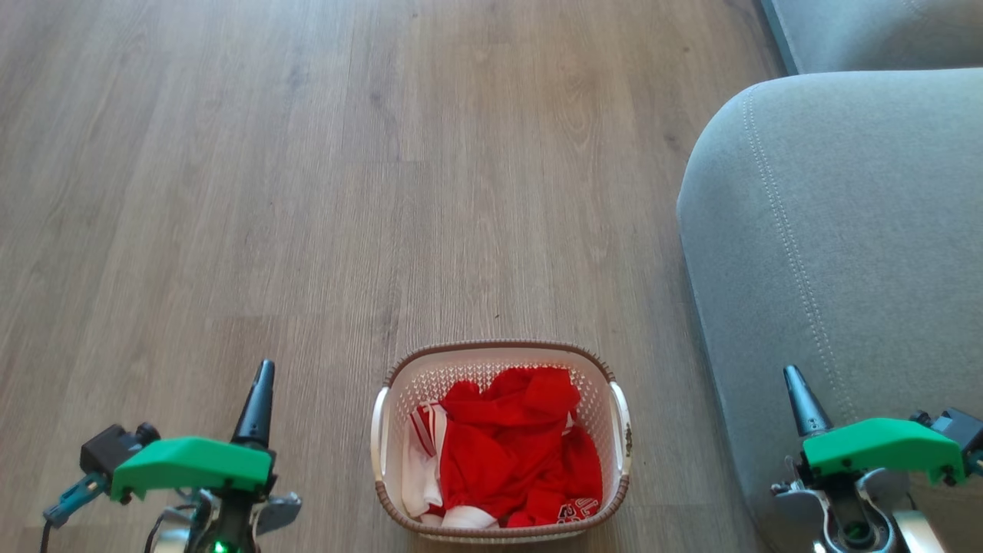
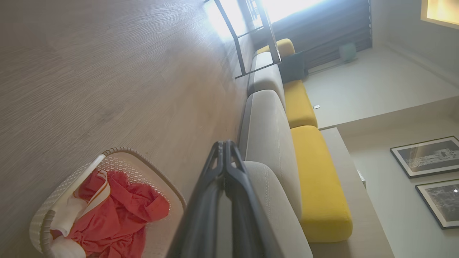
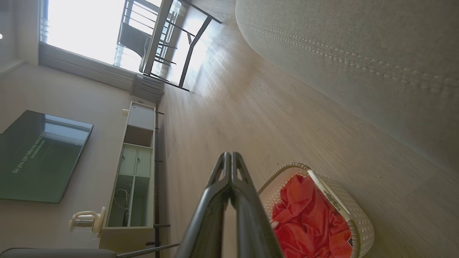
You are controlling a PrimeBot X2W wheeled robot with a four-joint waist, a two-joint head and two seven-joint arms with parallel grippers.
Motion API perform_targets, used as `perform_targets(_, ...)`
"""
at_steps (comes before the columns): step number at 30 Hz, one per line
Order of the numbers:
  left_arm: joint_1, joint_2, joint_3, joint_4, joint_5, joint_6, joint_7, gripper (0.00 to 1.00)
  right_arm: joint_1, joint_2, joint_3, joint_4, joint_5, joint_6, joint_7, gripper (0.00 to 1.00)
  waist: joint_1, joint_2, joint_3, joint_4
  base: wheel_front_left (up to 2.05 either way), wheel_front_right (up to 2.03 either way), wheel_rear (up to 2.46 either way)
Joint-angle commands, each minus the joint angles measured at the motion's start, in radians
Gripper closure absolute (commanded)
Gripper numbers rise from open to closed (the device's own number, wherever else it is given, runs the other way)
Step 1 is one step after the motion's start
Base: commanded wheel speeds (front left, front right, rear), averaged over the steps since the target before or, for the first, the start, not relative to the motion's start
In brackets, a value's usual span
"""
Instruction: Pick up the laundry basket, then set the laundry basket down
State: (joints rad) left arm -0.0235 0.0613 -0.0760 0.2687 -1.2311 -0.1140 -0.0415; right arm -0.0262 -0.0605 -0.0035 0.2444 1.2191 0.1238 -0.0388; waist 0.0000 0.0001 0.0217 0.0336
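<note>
One laundry basket (image 1: 499, 345) at six o'clock of the head view, standing on the wooden floor (image 1: 307, 192). Base hidden under the clothes (image 1: 514, 445); white print on the red cloth at the five o'clock corner too small to read. In the left wrist view, cut off by the bottom edge and partly behind the left gripper (image 2: 224, 143); likewise in the right wrist view, behind the right gripper (image 3: 229, 154). Cream perforated walls, brown braided rim, white handles (image 1: 620, 426) at three and nine o'clock, red-and-white heap inside. Touched by nothing. Left gripper at its nine o'clock, well apart, fingers pressed together, empty. Right gripper at its three o'clock, also closed on nothing, over the grey sofa (image 1: 837, 230), itself cut off at the right edge.
</note>
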Motion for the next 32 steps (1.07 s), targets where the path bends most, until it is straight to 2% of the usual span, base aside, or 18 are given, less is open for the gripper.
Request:
perform_targets(1,-0.061,0.016,0.04,-0.029,-0.025,-0.006,0.01,1.0,-0.055,-0.015,0.003,-0.029,0.028,0.005,0.008,1.0,0.0,-0.0001,-0.001,-0.001,0.0,0.0,0.0)
perform_targets(32,-0.077,0.014,0.128,-0.026,-0.316,-0.014,0.1,1.0,-0.073,-0.014,-0.058,-0.008,0.325,0.006,0.098,1.0,0.0,-0.0001,-0.014,-0.026,0.0,0.0,0.0)
